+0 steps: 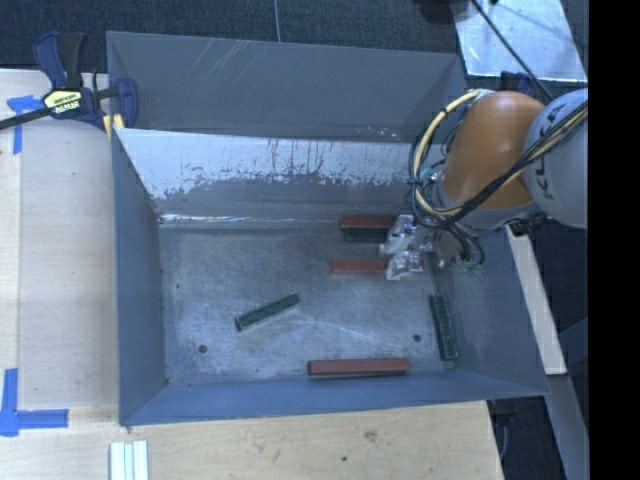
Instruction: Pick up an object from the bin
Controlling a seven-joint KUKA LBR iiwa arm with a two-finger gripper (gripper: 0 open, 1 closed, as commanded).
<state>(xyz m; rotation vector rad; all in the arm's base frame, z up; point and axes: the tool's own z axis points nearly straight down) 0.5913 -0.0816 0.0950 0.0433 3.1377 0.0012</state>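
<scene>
Brown bar [355,265]: this is the thing nearest the gripper [403,256], lying flat on the floor of the bin [140,298] just to the gripper's left as the camera sees it. Its right end reaches to the gripper's metal tip or slips under it; I cannot tell whether the two touch. The bar is short, thin and straight, reddish-brown, and lies nearly level across the view.

I cannot tell whether the gripper is wide or narrow, since its tip is a small pale metal cluster that reads as one mass. Nothing shows as held in it.

Just behind the gripper, close to the back wall, lies a darker brown bar [365,224], parallel to the first, with its right end also next to the tip. In front of the gripper and a little to its right, a dark green bar [443,328] lies along the foot of the right wall, pointing toward the camera. Farther in front, near the front wall, is a long brown bar [358,367]. Well off to the gripper's left, a green bar [267,312] lies tilted on the open floor.

Above the gripper sit the wrist's orange cover [495,148] and looping cables [432,158].
</scene>
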